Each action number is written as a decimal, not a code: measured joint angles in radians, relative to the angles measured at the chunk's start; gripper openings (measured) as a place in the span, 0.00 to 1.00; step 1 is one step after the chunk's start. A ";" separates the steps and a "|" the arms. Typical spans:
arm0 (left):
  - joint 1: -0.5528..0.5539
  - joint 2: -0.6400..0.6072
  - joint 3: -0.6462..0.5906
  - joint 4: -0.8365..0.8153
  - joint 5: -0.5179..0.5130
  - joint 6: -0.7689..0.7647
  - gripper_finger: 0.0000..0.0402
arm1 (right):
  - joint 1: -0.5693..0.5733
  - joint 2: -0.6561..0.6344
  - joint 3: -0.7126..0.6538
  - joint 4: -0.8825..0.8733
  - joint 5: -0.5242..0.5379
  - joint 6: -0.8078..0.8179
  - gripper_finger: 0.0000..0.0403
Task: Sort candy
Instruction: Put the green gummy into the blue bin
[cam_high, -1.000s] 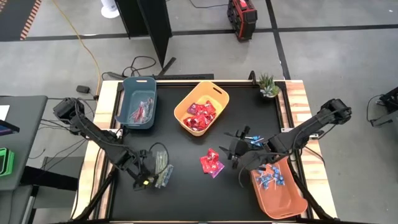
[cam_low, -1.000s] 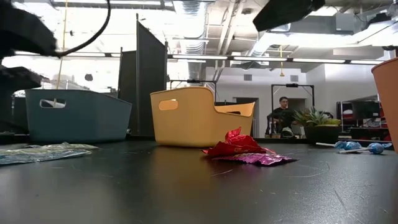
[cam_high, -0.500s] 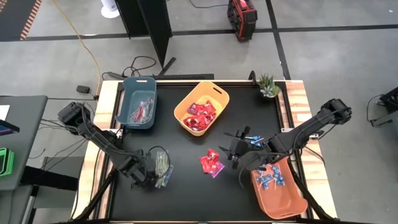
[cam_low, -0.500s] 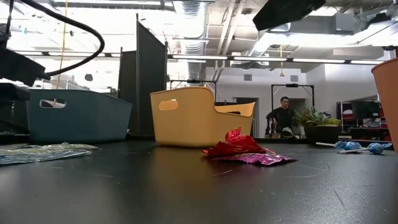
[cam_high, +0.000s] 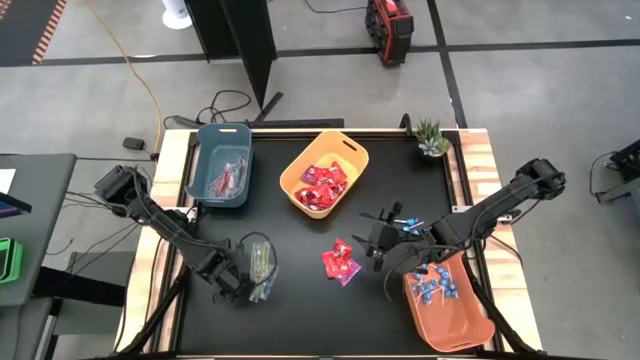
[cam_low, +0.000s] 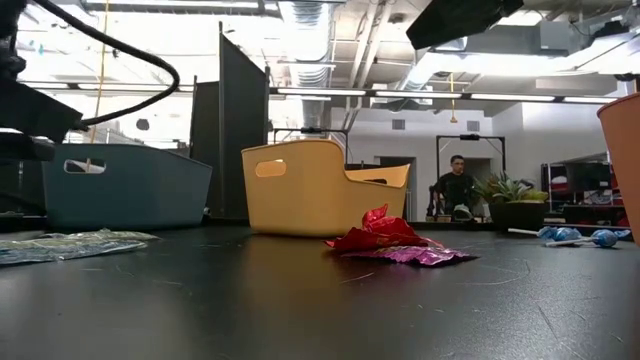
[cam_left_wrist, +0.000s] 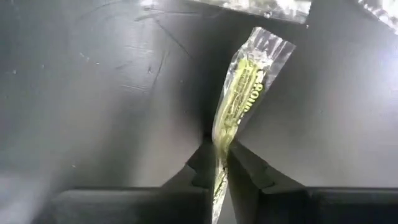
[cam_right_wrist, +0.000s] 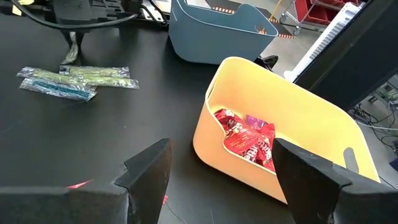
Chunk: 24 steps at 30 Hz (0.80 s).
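Observation:
Clear green stick packets (cam_high: 262, 265) lie in a small heap at the table's near left. My left gripper (cam_high: 240, 289) stands at the heap's left side, pointing down, shut on one stick packet (cam_left_wrist: 239, 93). Red square packets (cam_high: 340, 262) lie at the table's middle, and more fill the yellow bin (cam_high: 325, 172). Blue lollipops (cam_high: 402, 220) lie at the right. My right gripper (cam_high: 384, 262) hovers open next to them, with nothing between its fingers (cam_right_wrist: 146, 174). My left gripper pinches one stick packet between its two fingertips, at the packet's near end (cam_left_wrist: 219, 149). The fingers come from above, pointing down, and close across its narrow width. The rest of the packet reaches away below the fingertips, twisted edge-on at the grip.
A blue bin (cam_high: 222, 165) with a few stick packets stands at the far left. An orange bin (cam_high: 445, 300) with lollipops sits at the near right, under my right arm. A small potted plant (cam_high: 432, 138) stands at the far right corner. Bare black tabletop (cam_high: 300, 320) lies along the near edge.
My left gripper has sunk toward the heap of stick packets, tipped further to point downward, and shut on one packet. My right arm has kept still.

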 joint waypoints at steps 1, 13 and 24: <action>0.006 -0.006 0.013 -0.015 0.000 0.000 0.04 | 0.000 0.000 0.000 0.000 0.000 0.000 0.72; 0.107 -0.189 0.428 -0.627 -0.798 -0.347 0.03 | 0.000 0.000 0.000 0.000 0.000 0.000 0.72; 0.519 -0.264 0.413 -0.743 -1.093 -0.383 0.04 | 0.000 0.000 0.000 0.000 0.000 -0.003 0.72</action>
